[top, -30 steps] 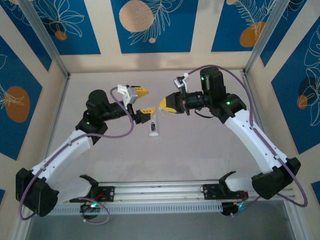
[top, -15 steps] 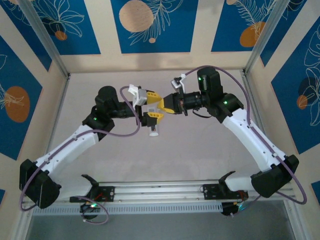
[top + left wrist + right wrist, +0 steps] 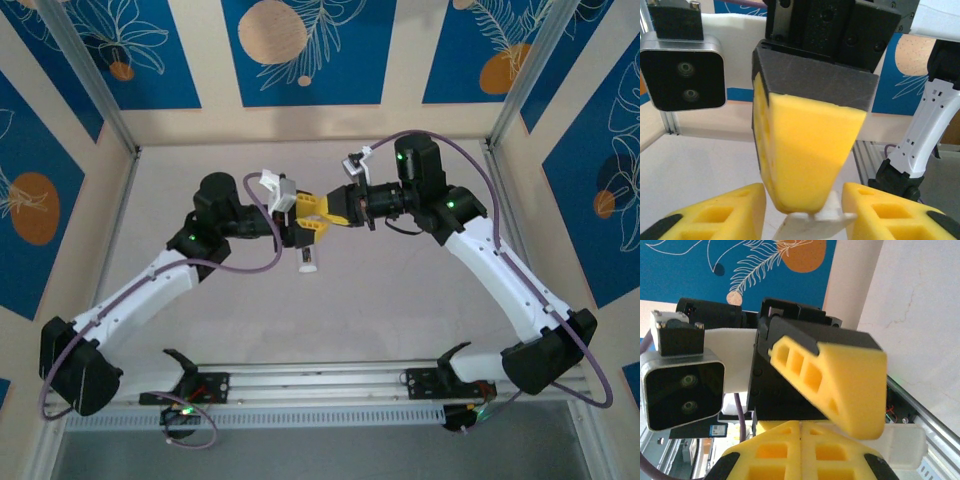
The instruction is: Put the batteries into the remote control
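Note:
The white remote control (image 3: 305,258) lies on the table, mid-scene. My right gripper (image 3: 323,212) is shut, and a small white piece shows at its yellow fingertips. My left gripper (image 3: 311,216) faces it from the left. Its two fingers flank that same white piece, with a small gap on one side, so the jaws stand partly apart. In the right wrist view the right gripper (image 3: 800,426) shows its pads pressed together. A white part shows just past them, partly behind the left arm's finger (image 3: 850,385). A battery shows in the remote's lower end.
An aluminium rail (image 3: 320,385) runs along the near edge between the arm bases. Blue patterned walls and metal posts (image 3: 95,75) enclose the pale table (image 3: 400,290). The two wrists sit very close together, each one's camera housing (image 3: 685,72) right in front of the other.
My left gripper moved right to the right gripper and narrowed its jaws around the small white piece. The right gripper stayed shut and shifted slightly left to meet it.

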`<state>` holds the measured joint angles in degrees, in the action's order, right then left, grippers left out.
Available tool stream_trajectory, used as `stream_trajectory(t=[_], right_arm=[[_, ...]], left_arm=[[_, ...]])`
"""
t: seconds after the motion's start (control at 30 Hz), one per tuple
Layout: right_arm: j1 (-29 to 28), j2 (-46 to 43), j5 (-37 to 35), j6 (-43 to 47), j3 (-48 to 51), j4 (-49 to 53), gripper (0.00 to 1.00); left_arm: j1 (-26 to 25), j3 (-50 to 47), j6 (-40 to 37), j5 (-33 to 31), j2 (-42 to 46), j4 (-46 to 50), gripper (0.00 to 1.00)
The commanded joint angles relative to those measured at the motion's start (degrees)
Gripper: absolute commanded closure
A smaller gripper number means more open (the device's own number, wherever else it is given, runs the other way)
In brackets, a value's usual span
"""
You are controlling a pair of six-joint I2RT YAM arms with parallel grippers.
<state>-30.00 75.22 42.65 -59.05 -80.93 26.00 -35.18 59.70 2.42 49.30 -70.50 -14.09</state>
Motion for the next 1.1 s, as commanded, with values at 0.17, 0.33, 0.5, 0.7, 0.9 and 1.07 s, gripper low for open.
stream_trajectory(t=[0.17,0.33,0.5,0.7,0.9,1.07], right_arm=[[0.12,-0.3,1.95,-1.89,0.63,-2.03,0.92],[-0.19,-0.11,2.14,-2.18,0.81,-2.71,0.9],[-0.15,-0.04,2.3,-2.22,0.93,-2.71,0.88],[3.09,-1.97,0.77,-2.04,1.67,-2.27,0.71],[11.07,-6.3,-0.43,-1.66,4.75,-0.97,0.65],[17.61,-10.31,-7.04,1.33,8.83,5.97,0.64]], left_arm=[[-0.3,1.11,-1.36,-0.06,1.69,1.54,0.72],[-0.31,1.46,-1.33,-1.25,1.93,2.6,0.81],[-0.27,2.11,-0.48,-3.05,1.99,3.28,0.82],[-0.26,3.63,-3.07,-11.41,1.8,11.99,0.83],[-0.37,7.35,-0.08,-26.37,0.22,22.2,0.82],[-0.74,21.23,15.23,-43.08,-9.52,42.95,0.87]])
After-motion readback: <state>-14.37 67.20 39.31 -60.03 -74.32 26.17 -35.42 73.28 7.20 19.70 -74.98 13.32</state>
